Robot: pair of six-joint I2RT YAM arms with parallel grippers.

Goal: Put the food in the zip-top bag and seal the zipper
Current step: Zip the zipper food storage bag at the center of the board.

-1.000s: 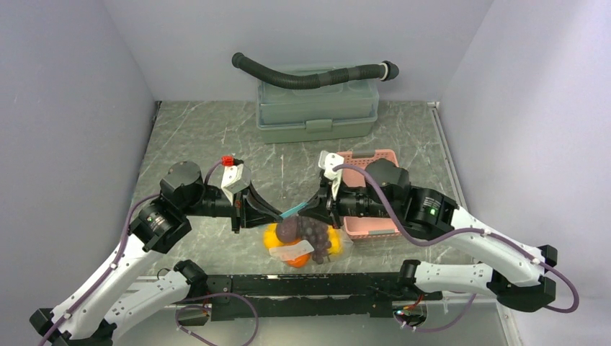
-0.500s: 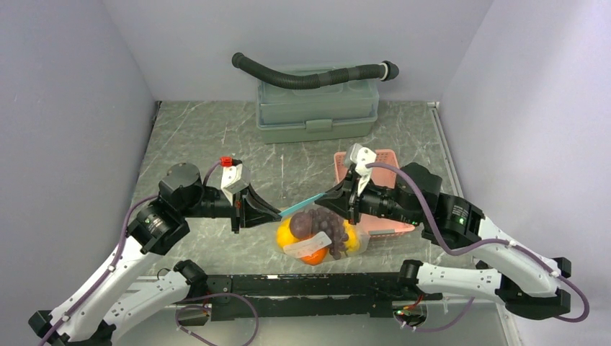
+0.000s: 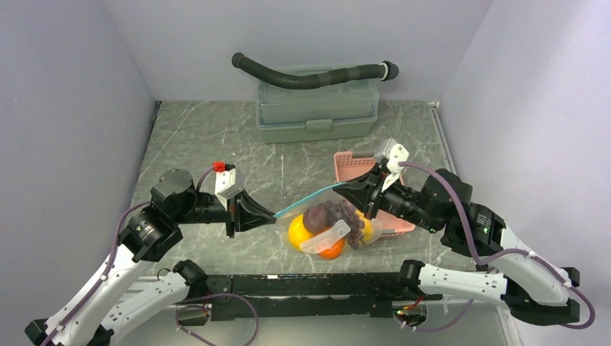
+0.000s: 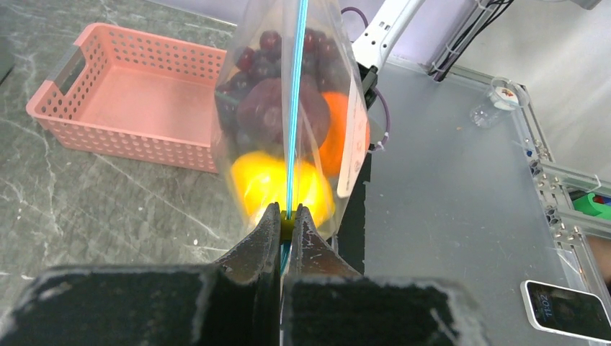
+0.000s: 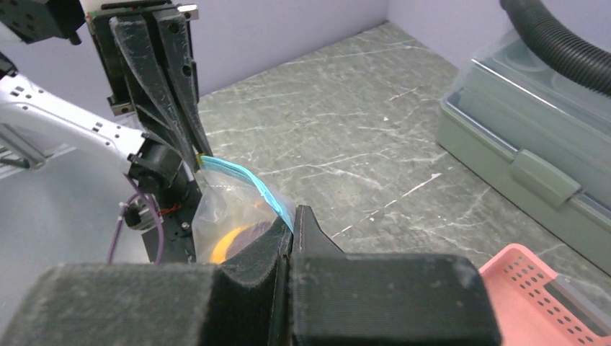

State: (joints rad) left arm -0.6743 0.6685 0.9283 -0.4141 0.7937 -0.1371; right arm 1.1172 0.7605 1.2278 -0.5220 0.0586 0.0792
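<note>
Left of the pink basket [image 3: 353,161], I had my left gripper [image 3: 273,215] clamped on one end of the blue zipper [image 3: 302,202], the bag [image 3: 358,238] of fruit [image 3: 300,232] just beside the basket, and my right gripper [image 3: 337,189] clamped on the zipper's other end.

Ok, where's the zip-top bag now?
Top view, front centre: the zip-top bag is held between the left gripper and right gripper, each pinching its teal zipper, just left of the pink basket.

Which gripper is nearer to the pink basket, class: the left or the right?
Right. The right gripper pinches the teal zipper just beside the pink basket; the left gripper pinches the zipper's other end, beyond the fruit-filled bag.
</note>
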